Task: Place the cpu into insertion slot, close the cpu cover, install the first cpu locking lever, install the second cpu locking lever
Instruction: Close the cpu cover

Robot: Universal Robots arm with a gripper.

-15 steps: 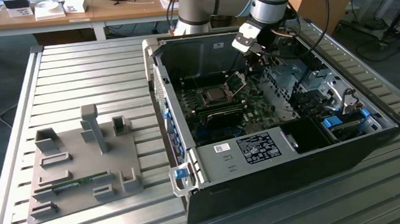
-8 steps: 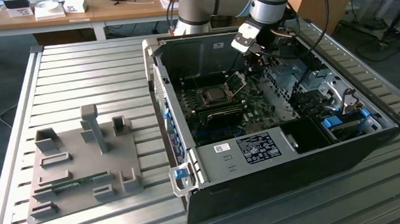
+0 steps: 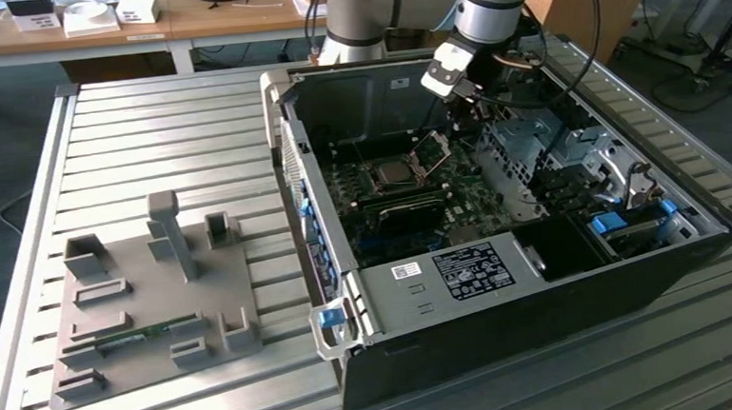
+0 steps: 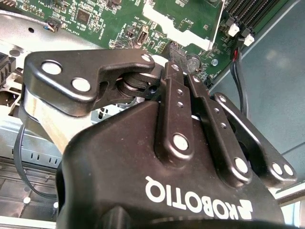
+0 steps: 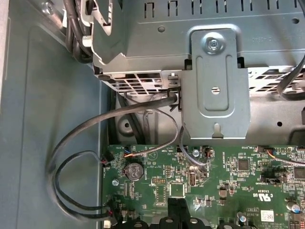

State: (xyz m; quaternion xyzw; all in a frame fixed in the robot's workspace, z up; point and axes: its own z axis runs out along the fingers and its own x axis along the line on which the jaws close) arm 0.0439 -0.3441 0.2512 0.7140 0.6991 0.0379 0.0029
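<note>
Exterior view: the cpu (image 3: 396, 173) lies flat, seated on the green motherboard (image 3: 475, 210), silvery top up. It is square, so it has no long axis. Just beside it, toward the exterior view's right, the cpu cover (image 3: 430, 149) stands raised on its hinge, free edge pointing up. The gripper (image 3: 462, 104) hangs just above that edge, its fingers (image 4: 174, 100) together in the second wrist view. The step in hand looks like closing the cover, which calls for tipping that edge down over the cpu. All this is inside an open computer case (image 3: 675, 272) on a slatted counter (image 3: 158, 132).
</note>
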